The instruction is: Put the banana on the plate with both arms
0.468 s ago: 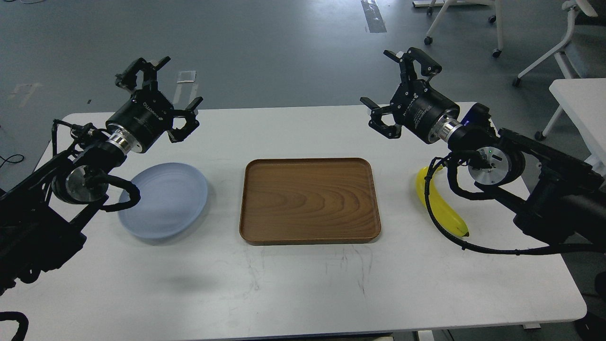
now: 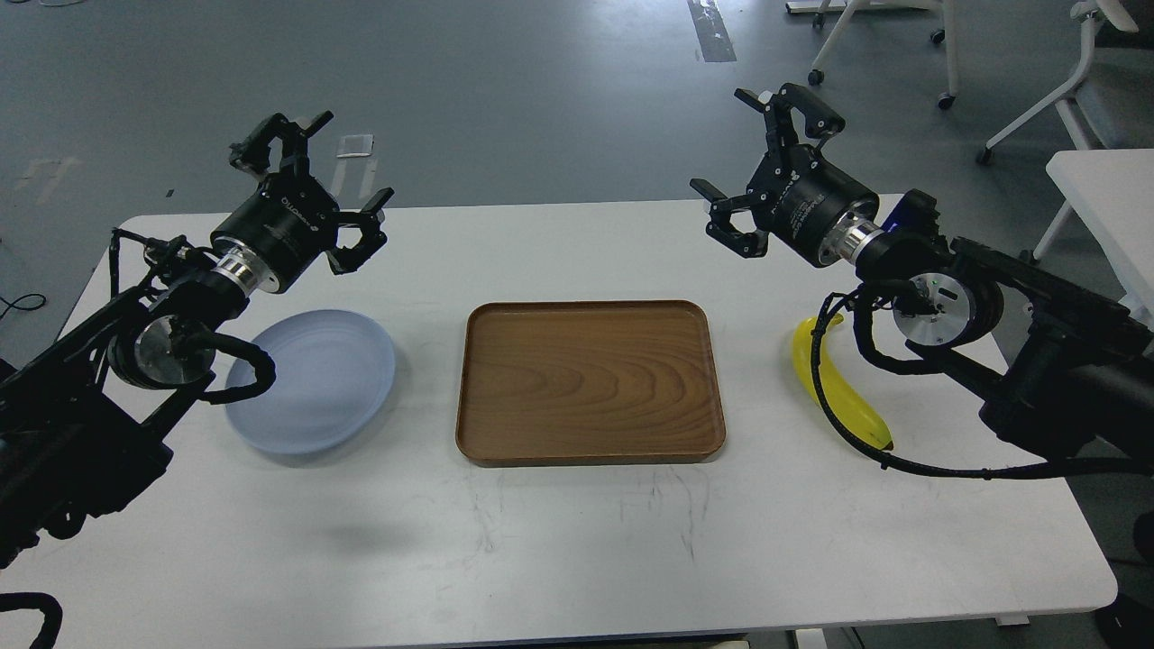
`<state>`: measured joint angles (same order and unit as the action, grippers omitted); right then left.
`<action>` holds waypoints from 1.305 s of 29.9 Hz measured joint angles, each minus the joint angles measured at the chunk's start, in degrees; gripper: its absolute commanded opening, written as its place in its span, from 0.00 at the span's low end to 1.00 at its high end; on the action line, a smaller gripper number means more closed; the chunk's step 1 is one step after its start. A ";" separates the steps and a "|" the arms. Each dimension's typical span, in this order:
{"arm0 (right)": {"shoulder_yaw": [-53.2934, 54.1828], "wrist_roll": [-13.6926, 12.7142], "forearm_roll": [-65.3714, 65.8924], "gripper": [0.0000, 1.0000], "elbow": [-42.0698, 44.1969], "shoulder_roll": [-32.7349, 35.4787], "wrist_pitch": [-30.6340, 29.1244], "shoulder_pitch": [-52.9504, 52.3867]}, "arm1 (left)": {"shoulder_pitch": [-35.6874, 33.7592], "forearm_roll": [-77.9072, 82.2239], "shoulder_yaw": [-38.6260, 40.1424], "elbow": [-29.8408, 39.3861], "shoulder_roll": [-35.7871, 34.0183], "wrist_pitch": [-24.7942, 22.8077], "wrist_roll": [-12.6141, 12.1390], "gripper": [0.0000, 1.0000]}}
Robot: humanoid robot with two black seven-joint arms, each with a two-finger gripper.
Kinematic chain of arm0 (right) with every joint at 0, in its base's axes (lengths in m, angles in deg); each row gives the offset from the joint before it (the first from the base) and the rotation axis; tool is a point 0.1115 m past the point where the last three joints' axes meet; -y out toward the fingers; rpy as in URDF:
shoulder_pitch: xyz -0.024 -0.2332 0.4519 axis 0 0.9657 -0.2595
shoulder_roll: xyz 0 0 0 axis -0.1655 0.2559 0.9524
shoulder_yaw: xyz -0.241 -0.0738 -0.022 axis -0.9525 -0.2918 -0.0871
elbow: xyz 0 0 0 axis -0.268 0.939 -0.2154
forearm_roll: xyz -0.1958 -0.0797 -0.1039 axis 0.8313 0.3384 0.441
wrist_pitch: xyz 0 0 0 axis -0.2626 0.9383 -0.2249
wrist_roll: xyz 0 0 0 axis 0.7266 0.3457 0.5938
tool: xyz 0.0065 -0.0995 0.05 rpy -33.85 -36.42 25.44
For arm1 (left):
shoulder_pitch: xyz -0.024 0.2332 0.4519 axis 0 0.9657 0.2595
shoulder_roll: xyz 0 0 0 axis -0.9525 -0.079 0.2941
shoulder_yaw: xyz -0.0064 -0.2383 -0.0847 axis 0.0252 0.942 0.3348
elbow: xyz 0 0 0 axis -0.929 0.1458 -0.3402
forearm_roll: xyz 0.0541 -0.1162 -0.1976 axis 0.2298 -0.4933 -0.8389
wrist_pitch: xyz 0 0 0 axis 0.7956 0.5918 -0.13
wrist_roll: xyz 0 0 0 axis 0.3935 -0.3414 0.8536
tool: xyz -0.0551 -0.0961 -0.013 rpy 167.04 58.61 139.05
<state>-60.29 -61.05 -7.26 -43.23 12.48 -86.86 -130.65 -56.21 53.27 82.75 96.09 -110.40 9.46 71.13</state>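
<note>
The yellow banana [image 2: 843, 397] lies on the white table at the right, dark tip toward me, partly crossed by a black cable of my right arm. The pale blue-grey plate [image 2: 311, 380] lies at the left of the table. My left gripper [image 2: 320, 185] is open and empty, held in the air above and behind the plate. My right gripper [image 2: 762, 153] is open and empty, held in the air above the table's far edge, up and left of the banana.
A brown wooden tray [image 2: 590, 381] sits in the middle of the table between plate and banana. White office chairs [image 2: 1064, 81] and another white table [image 2: 1104, 203] stand at the far right, off the table.
</note>
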 measured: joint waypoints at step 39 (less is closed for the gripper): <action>-0.88 0.08 0.49 1.00 0.18 -0.71 -0.01 -0.53 | 0.42 0.10 -0.07 0.25 -0.09 0.00 -0.48 0.98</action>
<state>-61.18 -60.97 -6.76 -43.05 11.77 -86.87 -131.19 -55.79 53.37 82.68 96.34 -110.49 9.45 70.64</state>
